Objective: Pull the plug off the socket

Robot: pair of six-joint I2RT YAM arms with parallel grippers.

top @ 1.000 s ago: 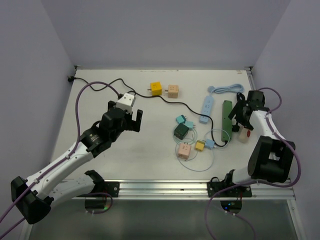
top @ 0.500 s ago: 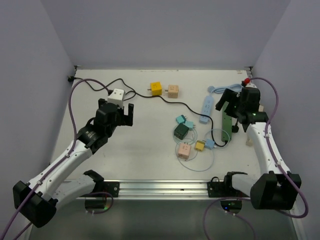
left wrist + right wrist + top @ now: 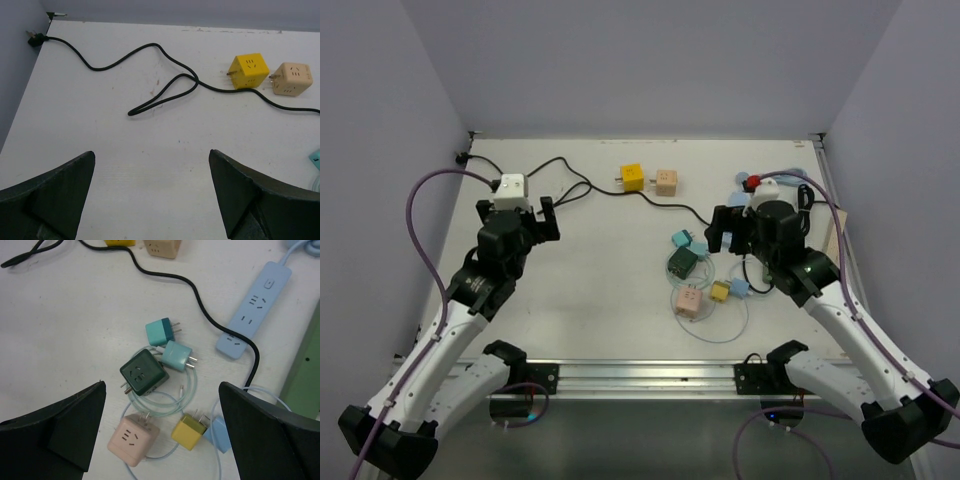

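The socket [image 3: 303,367] is a long, narrow green power strip. Our right wrist camera catches only a slanted stretch of it at the right edge, flat and matte with a few small holes. From above, the right arm covers it, so we cannot tell whether a plug sits in it. It lies on the right side of the table [image 3: 610,290], just beside the light blue strip [image 3: 255,310] and on the far side of it from the cluster of plugs. That makes three strips, one green, one light blue and one beige. We count four cubes: a yellow cube [image 3: 248,70] and a beige cube [image 3: 292,78] side by side near the back of the table, a dark green cube [image 3: 143,373] in the cluster, and a pink cube [image 3: 132,438] near it. We count four small adapters: a dark teal adapter [image 3: 161,331] touching a pale teal adapter [image 3: 176,355], then a yellow adapter [image 3: 190,431] next to a light blue adapter [image 3: 219,436]. A thin pale cord [image 3: 165,405] loops among them. One black cable [image 3: 165,75] winds across the table from a black plug [image 3: 35,37] in the back left corner and reaches the green strip's edge. The left gripper [image 3: 151,160] is spread wide over bare table and grasps nothing. The right gripper [image 3: 162,390] hangs above the cluster with its fingers equally wide apart and nothing between them.
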